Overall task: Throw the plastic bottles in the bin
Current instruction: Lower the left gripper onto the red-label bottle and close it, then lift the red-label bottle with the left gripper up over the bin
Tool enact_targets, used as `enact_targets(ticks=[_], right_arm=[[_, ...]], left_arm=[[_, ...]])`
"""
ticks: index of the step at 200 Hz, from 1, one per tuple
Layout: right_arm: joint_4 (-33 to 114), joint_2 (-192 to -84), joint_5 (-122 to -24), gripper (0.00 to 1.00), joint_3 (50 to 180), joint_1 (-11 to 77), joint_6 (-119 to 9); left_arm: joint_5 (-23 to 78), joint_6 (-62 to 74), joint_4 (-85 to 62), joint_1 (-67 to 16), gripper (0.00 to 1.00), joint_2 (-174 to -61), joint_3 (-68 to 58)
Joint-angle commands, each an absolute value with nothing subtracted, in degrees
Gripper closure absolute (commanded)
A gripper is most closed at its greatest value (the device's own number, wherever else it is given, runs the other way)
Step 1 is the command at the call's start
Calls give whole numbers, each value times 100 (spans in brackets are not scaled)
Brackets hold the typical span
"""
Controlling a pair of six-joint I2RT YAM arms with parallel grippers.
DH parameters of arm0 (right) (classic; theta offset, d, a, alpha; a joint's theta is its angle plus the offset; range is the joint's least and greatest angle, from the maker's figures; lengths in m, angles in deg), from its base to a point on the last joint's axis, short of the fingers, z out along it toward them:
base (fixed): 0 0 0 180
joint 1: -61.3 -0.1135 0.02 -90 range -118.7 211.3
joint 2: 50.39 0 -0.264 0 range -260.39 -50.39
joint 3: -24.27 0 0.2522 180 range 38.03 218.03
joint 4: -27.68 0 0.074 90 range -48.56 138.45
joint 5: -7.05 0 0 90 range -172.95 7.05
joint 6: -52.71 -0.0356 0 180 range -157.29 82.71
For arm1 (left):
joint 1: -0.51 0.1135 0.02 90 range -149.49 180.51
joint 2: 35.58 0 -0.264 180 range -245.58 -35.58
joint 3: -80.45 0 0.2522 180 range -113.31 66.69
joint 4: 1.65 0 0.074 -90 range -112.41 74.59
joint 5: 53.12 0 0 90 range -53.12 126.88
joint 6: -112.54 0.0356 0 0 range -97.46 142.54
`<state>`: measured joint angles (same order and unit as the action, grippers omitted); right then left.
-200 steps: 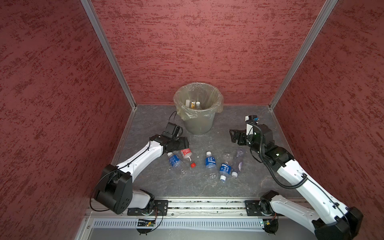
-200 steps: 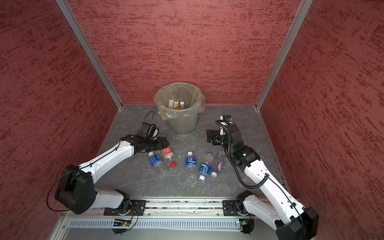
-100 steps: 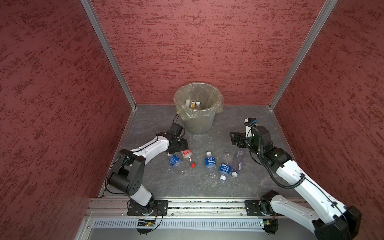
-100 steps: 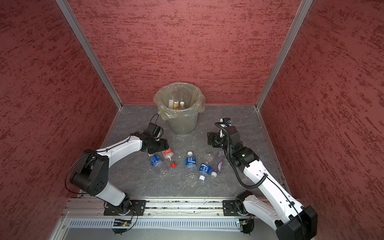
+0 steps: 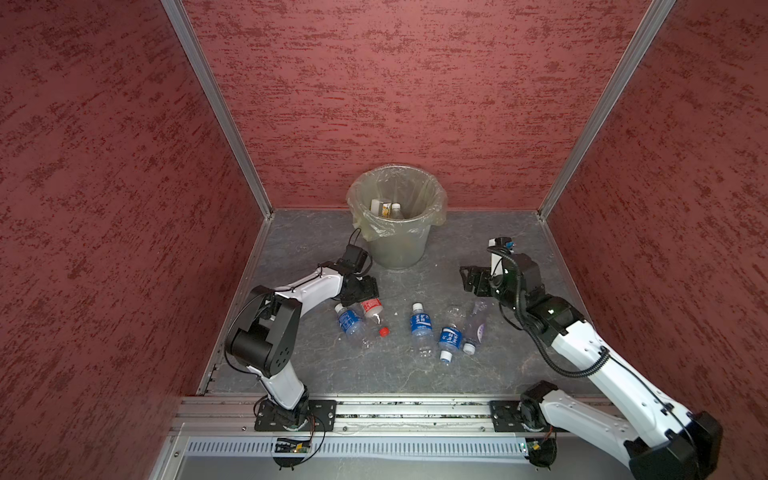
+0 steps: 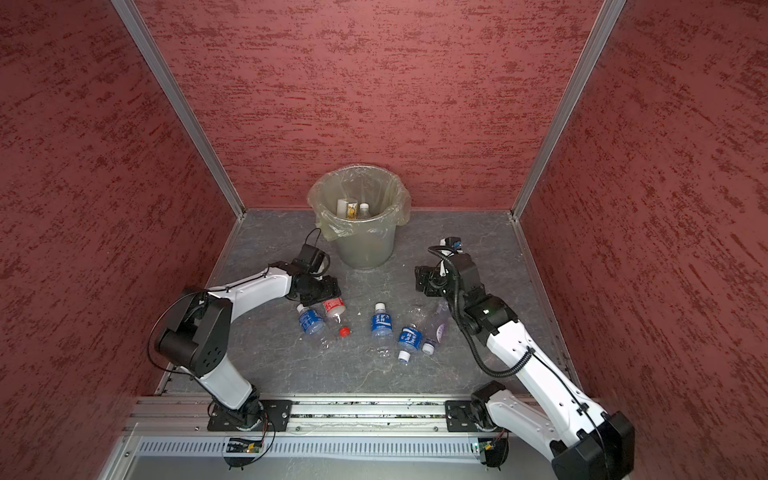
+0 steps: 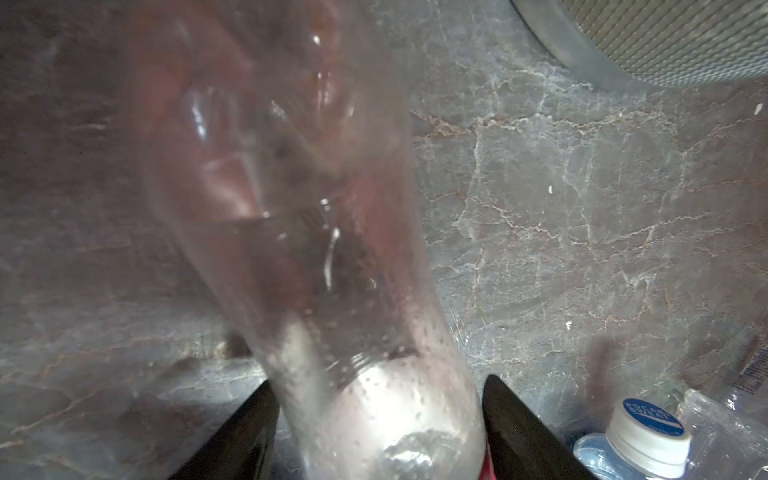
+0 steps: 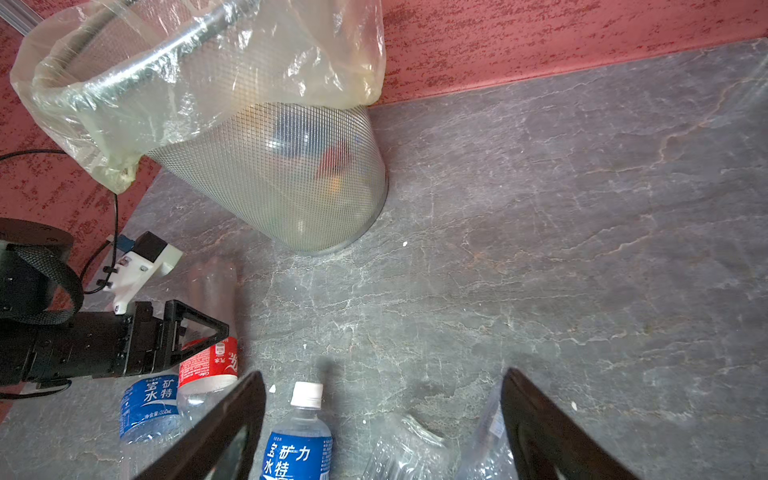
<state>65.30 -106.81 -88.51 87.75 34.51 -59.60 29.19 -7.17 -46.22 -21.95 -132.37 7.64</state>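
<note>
Pinching red bottle [image 5: 371, 308] by its label with left gripper [image 7: 376, 419], with right gripper [image 8: 382, 374] spread, empty. Likely light, thin, slick, crushable: squeeze gently at stiffer waist.

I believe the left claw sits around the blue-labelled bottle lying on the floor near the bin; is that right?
Not quite: the left claw sits around the red-labelled bottle, not a blue-labelled one, as the right wrist view shows. The rest holds.
</note>
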Motion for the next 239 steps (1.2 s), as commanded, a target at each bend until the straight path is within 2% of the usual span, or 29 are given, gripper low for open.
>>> enact_targets(ticks=[1,18,75,107,161,239], right_arm=[[6588,-10650,-8811,12,8809,3458,-6023],[6580,-10686,-8795,12,8815,3458,-6015],[6580,-10725,-8778,12,8862,3455,-6013],[6581,-10726,-8769,14,8865,3462,-5999],[6509,-10821,-8638,14,8830,3458,-5904],[6408,-10932,-8558,14,8852,3456,-5917]], left_arm=[[2790,-712,-4469,-2146,26,-13320,648],[2721,-732,-4426,-2121,30,-13356,645],[2520,-827,-4246,-2029,31,-13489,710],[2355,-914,-3944,-1964,43,-13371,923],[2350,-988,-3284,-1913,45,-12358,1489],[2598,-928,-3311,-1861,46,-11023,2038]])
